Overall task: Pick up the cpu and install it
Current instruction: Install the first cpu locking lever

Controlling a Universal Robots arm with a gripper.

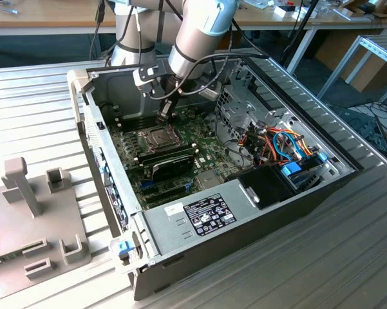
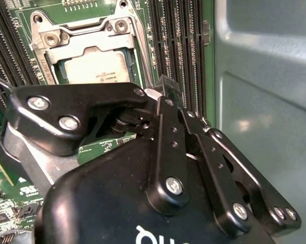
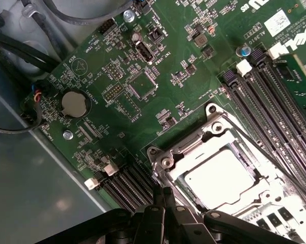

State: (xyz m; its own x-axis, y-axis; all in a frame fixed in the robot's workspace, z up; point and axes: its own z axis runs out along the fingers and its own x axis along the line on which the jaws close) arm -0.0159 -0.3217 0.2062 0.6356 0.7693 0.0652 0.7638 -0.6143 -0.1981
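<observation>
The hand [image 2: 169, 89] hovers just beside the cpu [image 2: 94, 66] seated in its socket [image 2: 47, 39].

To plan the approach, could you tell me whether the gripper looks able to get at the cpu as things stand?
Probably only its top. The gripper hovers close by the cpu, nothing between them, but the metal frame surrounds the chip's edges, so gripping its sides looks doubtful.
</observation>
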